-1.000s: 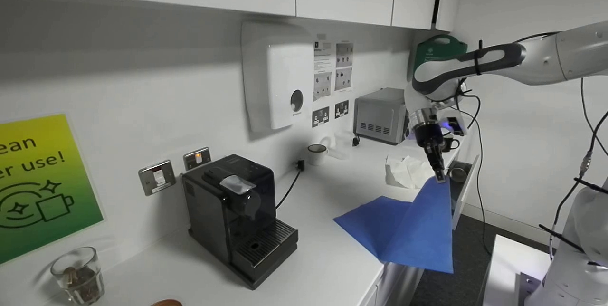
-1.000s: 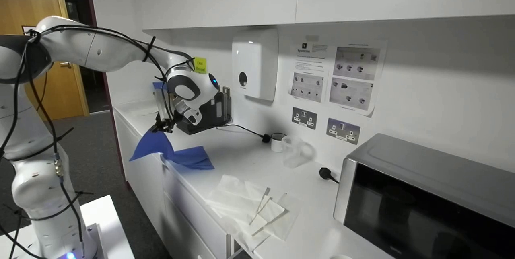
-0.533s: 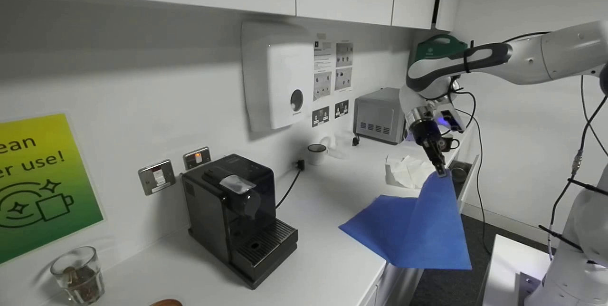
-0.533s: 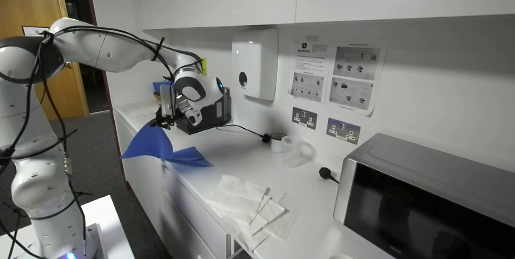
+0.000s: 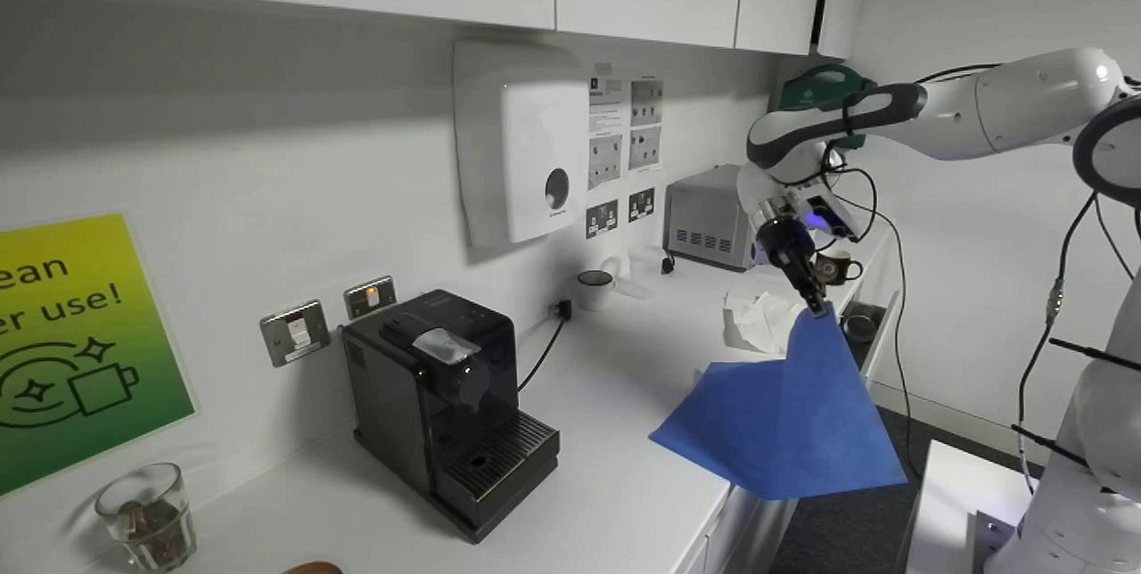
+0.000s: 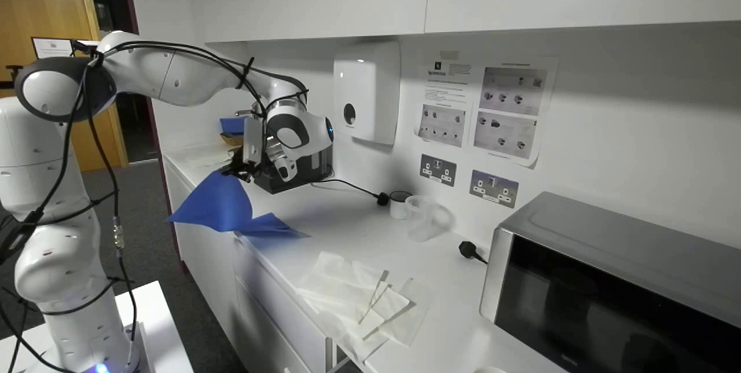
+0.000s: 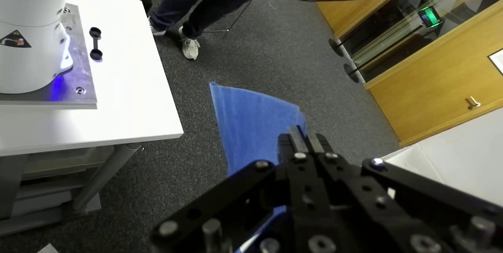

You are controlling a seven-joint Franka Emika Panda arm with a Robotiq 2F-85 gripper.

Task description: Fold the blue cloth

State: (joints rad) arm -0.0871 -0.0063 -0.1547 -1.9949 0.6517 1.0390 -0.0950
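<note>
1. Near the front edge of the long white countertop (image 5: pixel 615 449), seen in an exterior view, I have the black two-fingered gripper (image 5: pixel 815 311) pointing down at a tilt, its tips pinched on the raised end of the thin medium-blue fabric cloth (image 5: pixel 793 422).
2. From that grip the cloth hangs creased: one flap spreads over the counter, the rest reaches past its edge. How much touches, I cannot tell. The boxy black coffee machine (image 5: pixel 437 414) stands apart.
3. Again in an exterior view, the cloth peaks at the gripper. Crumpled white paper sheets (image 6: pixel 333 280) lie between it and the silver-grey microwave (image 6: pixel 625 292).
4. Through the wrist view, I see both metal-tipped fingers (image 7: pixel 297 140) nearly together, the cloth caught at their tips and spreading out behind them against grey carpet (image 7: pixel 255 60). The white table (image 7: pixel 125 107) stands at the left, a person's dark-trousered legs (image 7: pixel 226 3) at the top.
</note>
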